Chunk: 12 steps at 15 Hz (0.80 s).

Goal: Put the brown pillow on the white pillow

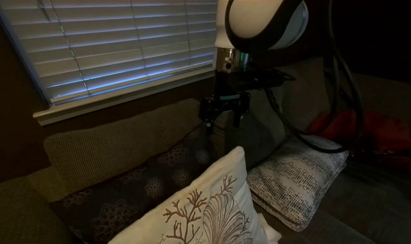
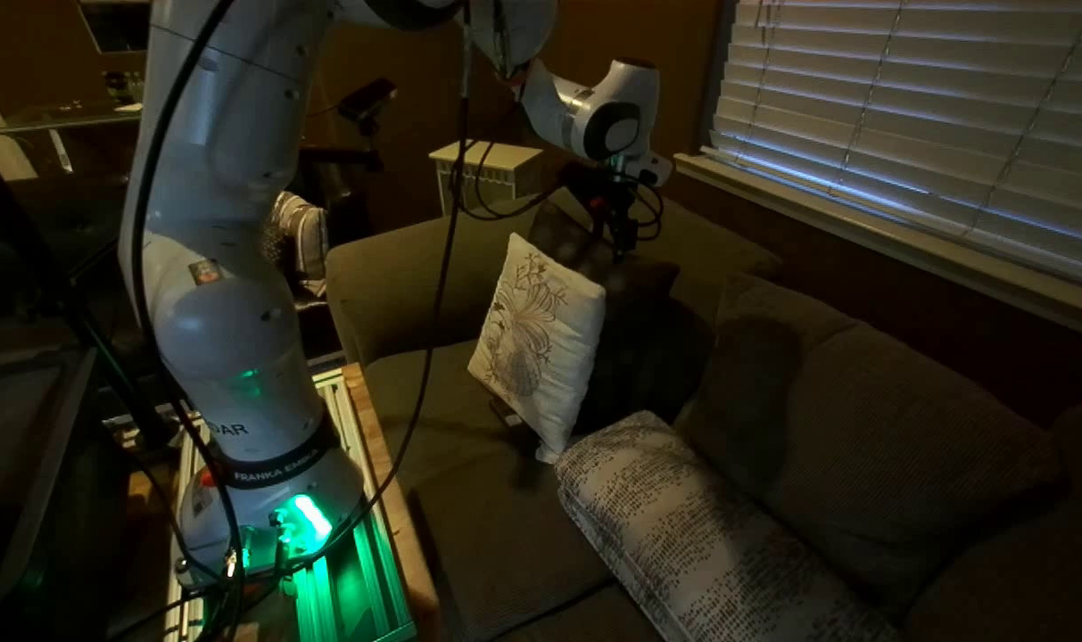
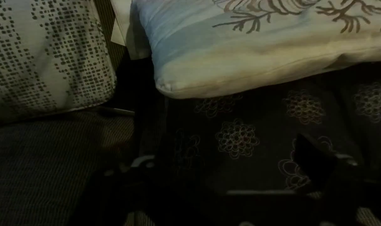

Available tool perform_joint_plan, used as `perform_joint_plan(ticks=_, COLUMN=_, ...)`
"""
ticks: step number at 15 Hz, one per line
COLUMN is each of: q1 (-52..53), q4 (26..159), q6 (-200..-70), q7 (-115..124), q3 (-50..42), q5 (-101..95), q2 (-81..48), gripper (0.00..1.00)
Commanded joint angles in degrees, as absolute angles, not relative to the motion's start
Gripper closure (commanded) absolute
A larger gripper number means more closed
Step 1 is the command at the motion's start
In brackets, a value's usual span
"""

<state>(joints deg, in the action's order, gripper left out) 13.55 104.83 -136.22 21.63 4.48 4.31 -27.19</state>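
Observation:
The brown pillow (image 1: 154, 186) is dark with pale round flower shapes and leans against the couch back. It also shows in an exterior view (image 2: 639, 339) and fills the middle of the wrist view (image 3: 237, 138). The white pillow (image 1: 296, 179), pale with rows of dark specks, lies on the seat beside it; it also shows in the wrist view (image 3: 46, 59) and an exterior view (image 2: 692, 535). My gripper (image 1: 224, 123) points down at the brown pillow's upper edge, fingers apart with nothing visibly held. Whether a fingertip touches the pillow is too dark to tell.
A cream pillow (image 1: 205, 203) with embroidered branches leans in front of the brown pillow and covers part of it. Olive back cushions (image 1: 124, 142) stand behind. The window sill (image 1: 130, 93) runs behind the couch. A black cable (image 1: 303, 139) hangs from my arm.

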Motion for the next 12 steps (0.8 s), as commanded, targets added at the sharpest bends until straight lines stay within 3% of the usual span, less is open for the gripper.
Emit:
perform_joint_plan(ticks=1, q1=16.9, q4=97.5, q6=-136.6, q7=26.8, q3=1.7, q5=-0.8, q2=-33.4, gripper=0.00)
perform_joint_plan(ticks=12, q1=21.7, q4=87.3, q6=-151.0, q7=29.4, q3=-3.0, q5=-3.7, q2=-45.8, gripper=0.00)
